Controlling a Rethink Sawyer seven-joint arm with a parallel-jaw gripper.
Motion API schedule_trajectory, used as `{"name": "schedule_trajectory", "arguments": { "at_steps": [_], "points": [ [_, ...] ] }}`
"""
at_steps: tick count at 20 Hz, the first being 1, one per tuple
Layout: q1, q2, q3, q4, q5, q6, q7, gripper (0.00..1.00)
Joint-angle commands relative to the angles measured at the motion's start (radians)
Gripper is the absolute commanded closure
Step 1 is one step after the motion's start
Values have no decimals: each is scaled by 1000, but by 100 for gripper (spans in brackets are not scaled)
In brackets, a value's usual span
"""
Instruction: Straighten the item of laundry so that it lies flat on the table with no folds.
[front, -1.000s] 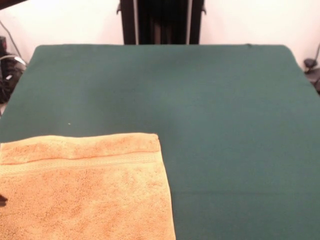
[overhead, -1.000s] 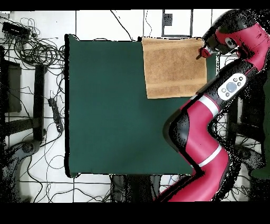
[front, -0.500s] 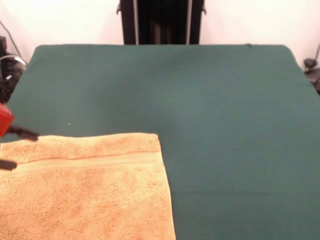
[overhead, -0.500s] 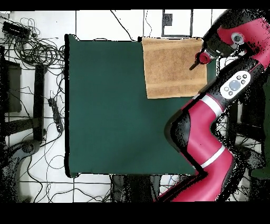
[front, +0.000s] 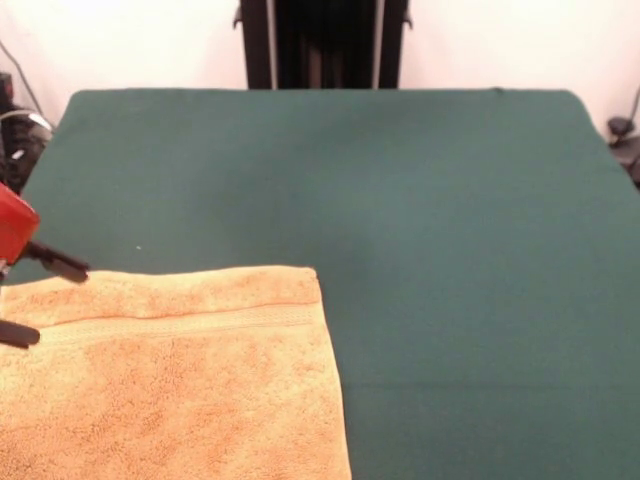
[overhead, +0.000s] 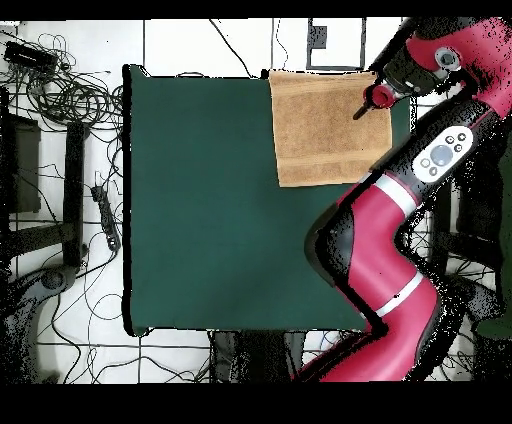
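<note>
The item of laundry (front: 170, 375), an orange-tan terry towel, lies spread out on the table (front: 440, 220) at the near left corner of the front view, with a flat woven band running near its far edge. Its near and left parts run out of that picture. In the overhead view the towel (overhead: 322, 125) sits at the table's (overhead: 200, 200) top right corner and looks flat and roughly square. My gripper (front: 60, 304) reaches in from the left edge over the towel's left side, open, with nothing between its black fingers (front: 58, 264). From overhead the gripper (overhead: 363, 105) hovers over the towel's right edge.
My red arm (overhead: 385, 250) curves up along the table's right side in the overhead view. Cables (overhead: 70, 95) and dark stands lie on the floor left of the table. A black post (front: 325, 45) rises behind the table's far edge.
The gripper has risen and moved slightly inward over the towel's edge. The arm's upper links have swung with it. The towel lies as before.
</note>
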Motion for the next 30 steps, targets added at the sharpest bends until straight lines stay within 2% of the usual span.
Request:
{"name": "schedule_trajectory", "arguments": {
  "at_steps": [1, 5, 9, 17, 20, 26, 30],
  "points": [
    [72, 73, -66, -100, 87, -236, 439, 0],
    [88, 94, -101, -96, 146, -349, 556, 0],
    [108, 93, -136, -89, 171, -402, 629, 0],
    [113, 101, -201, -77, 247, -419, 687, 0],
    [113, 97, -248, -61, 296, -416, 713, 0],
    [103, 94, -312, -51, 383, -402, 690, 0],
    [87, 104, -367, -31, 480, -429, 685, 0]
  ]
}}
